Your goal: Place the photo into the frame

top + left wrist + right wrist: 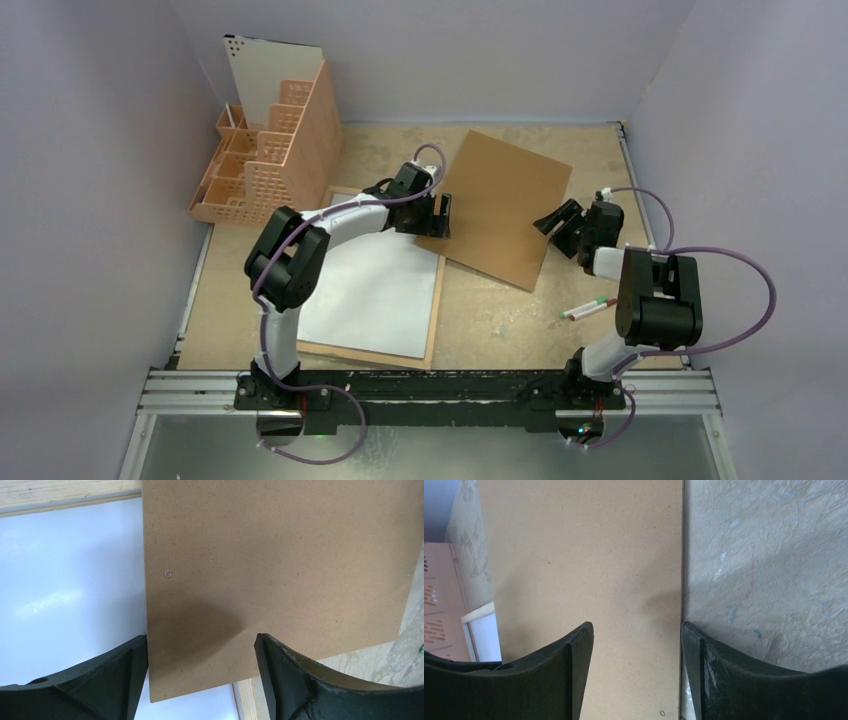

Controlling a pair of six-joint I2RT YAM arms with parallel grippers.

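Observation:
The frame (437, 310) lies flat at the left with its light wood rim up. A white sheet, the photo (375, 290) with its plain reverse up, lies inside the rim. The brown hardboard backing (500, 200) lies at the centre, its left corner over the frame's far right corner. My left gripper (440, 218) is open over that corner; the left wrist view shows the gripper (200, 650) straddling the backing (275, 555) beside the photo (70, 590). My right gripper (553, 222) is open at the backing's right edge (589, 555), with one finger on either side of it (636, 635).
A peach plastic organiser (270, 150) holding a white board (270, 70) stands at the back left. Two markers (590, 308) lie on the table near the right arm. Walls close in the left, back and right sides.

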